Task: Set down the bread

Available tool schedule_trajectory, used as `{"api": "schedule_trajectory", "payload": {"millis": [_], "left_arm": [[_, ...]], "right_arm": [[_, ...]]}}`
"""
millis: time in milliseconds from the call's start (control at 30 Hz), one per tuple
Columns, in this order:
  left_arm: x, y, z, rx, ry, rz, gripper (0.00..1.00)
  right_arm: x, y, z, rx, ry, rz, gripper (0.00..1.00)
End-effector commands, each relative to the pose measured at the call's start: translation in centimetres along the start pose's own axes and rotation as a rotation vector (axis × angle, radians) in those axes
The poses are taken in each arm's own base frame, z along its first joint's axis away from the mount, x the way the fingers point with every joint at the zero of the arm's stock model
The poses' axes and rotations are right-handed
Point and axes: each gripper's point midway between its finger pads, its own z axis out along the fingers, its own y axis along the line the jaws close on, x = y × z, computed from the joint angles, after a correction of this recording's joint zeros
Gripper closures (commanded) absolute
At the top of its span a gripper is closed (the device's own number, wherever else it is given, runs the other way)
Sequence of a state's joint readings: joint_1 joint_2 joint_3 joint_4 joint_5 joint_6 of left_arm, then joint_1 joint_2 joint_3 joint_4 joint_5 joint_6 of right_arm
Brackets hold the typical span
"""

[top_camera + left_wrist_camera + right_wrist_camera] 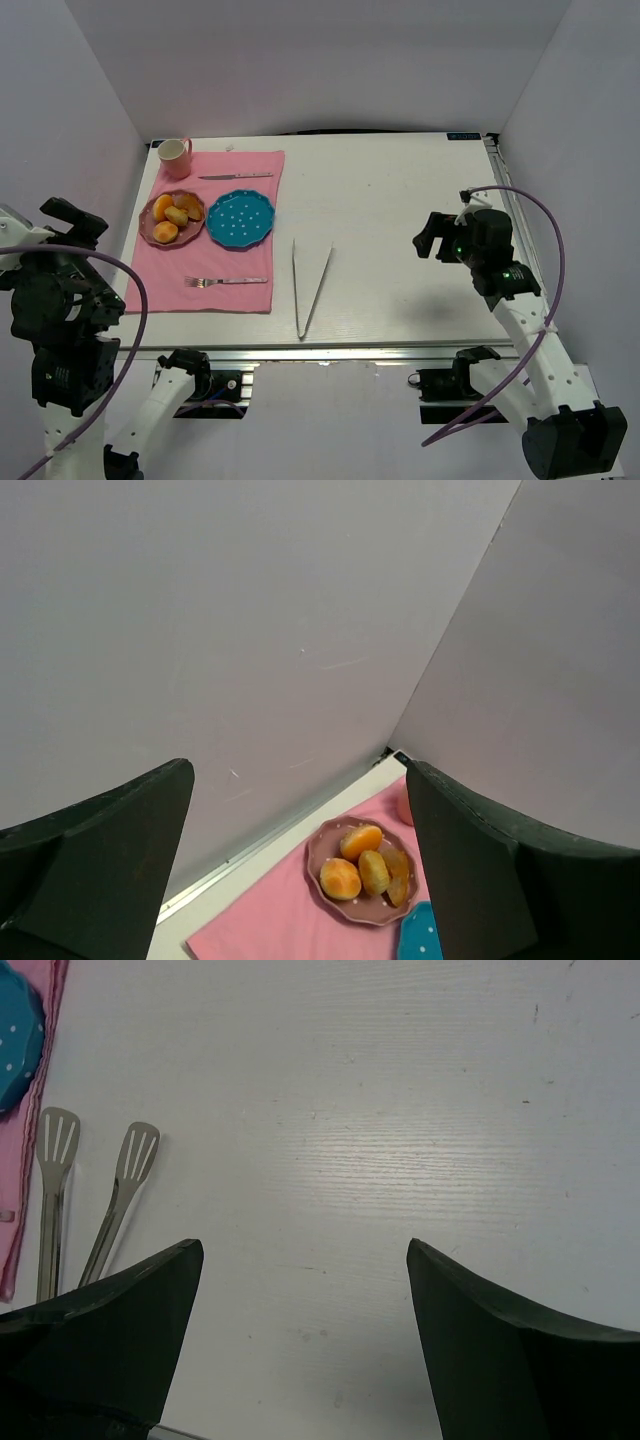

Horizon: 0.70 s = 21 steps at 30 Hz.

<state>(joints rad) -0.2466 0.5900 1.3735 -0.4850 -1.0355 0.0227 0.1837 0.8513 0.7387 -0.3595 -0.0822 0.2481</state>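
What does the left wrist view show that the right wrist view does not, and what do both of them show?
Only the left wrist view shows the bread rolls on the brownish plate. Only the right wrist view shows the metal tongs lying on the bare table. Both show part of the blue dotted plate and the pink mat, framed by dark, open fingers.

The left arm (62, 330) and right arm (497, 262) have black joints, white links, purple cables (556, 245).
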Motion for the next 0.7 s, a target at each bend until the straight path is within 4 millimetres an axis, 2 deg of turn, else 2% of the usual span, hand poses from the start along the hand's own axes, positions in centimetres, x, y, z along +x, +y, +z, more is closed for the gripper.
{"api": "schedule_trajectory", "payload": {"millis": [0,133,200,267,333,367,433,500,533,567,600,633,667], "left_arm": [[1.4,-1.5,0.4,0.04,0.026,0.045,0.02],[2.5,-1.9,0.6,0.045,0.031,0.05,0.02],[2.5,-1.9,0.6,0.048,0.035,0.056,0.02],[1.9,-1.9,0.6,0.049,0.031,0.062,0.02],[1.8,-1.9,0.5,0.052,0.029,0.06,0.02],[2.3,-2.1,0.6,0.053,0.037,0.065,0.02],[2.9,-2.5,0.6,0.066,0.045,0.07,0.02],[3.8,-3.0,0.6,0.088,0.057,0.078,0.02],[4.0,-2.9,0.6,0.086,0.061,0.079,0.02],[4.0,-2.8,0.5,0.083,0.062,0.076,0.02],[4.1,-2.7,0.5,0.085,0.064,0.078,0.02],[4.2,-2.8,0.4,0.092,0.067,0.082,0.02],[4.1,-2.9,0.3,0.096,0.068,0.046,0.02]], "right_arm": [[-2.7,0.7,-0.7,-0.022,-0.092,-0.063,0.11],[-4.3,-1.2,-1.6,0.09,-0.158,-0.103,0.11],[-4.7,-1.8,-1.7,0.125,-0.163,-0.127,0.11],[-6.2,-2.1,-2.0,0.165,-0.182,-0.118,0.11],[-6.2,-2.6,-1.4,0.206,-0.138,-0.07,0.11],[-7.2,-1.9,-1.6,0.18,-0.135,-0.065,0.1],[-6.9,0.2,-0.2,0.07,-0.093,-0.071,0.11],[-6.6,2.7,0.5,0.007,-0.076,0.025,0.11],[-5.8,5.2,1.2,-0.041,-0.046,0.089,0.11],[-5.1,6.4,1.7,-0.047,-0.025,0.115,0.11],[-3.6,8.8,2.5,-0.046,0.009,0.099,0.11],[-3.7,8.1,3.2,0.008,0.006,0.134,0.11],[-2.0,11.3,3.1,-0.024,0.045,0.161,0.11]]}}
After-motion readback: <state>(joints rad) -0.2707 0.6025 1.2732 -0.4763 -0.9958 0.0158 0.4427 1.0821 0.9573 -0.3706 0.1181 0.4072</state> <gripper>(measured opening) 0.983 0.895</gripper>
